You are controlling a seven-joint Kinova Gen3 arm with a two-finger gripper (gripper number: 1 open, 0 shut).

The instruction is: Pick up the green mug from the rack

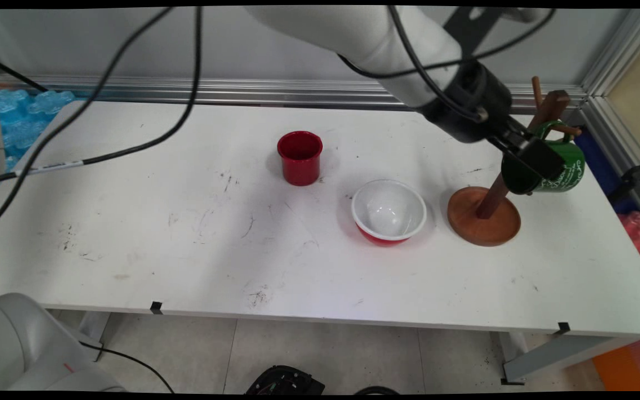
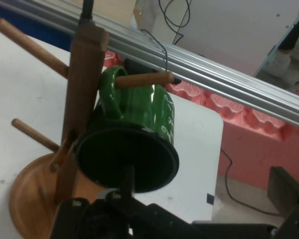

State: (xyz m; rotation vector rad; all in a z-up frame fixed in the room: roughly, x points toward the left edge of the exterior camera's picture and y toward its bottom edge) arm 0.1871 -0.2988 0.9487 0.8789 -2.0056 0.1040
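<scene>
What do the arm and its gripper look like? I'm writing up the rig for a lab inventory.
The arm is made of smooth, rounded white links. It ends in a black cylindrical wrist section leading to a black two-finger gripper with a boxy linkage. Loose black cables drape from the arm; one carries a white label band. In the hand view the linkage is matt black.

White table [image 1: 186,250], scuffed with dark marks. A red cup [image 1: 300,157] stands upright near the centre; to its right, well apart, sits a bowl [image 1: 389,211], white inside and red outside. Right of the bowl stands a wooden mug tree [image 1: 484,222] on a round base, a green mug [image 2: 134,144] with white lettering apparently hanging by its handle from one peg.
</scene>
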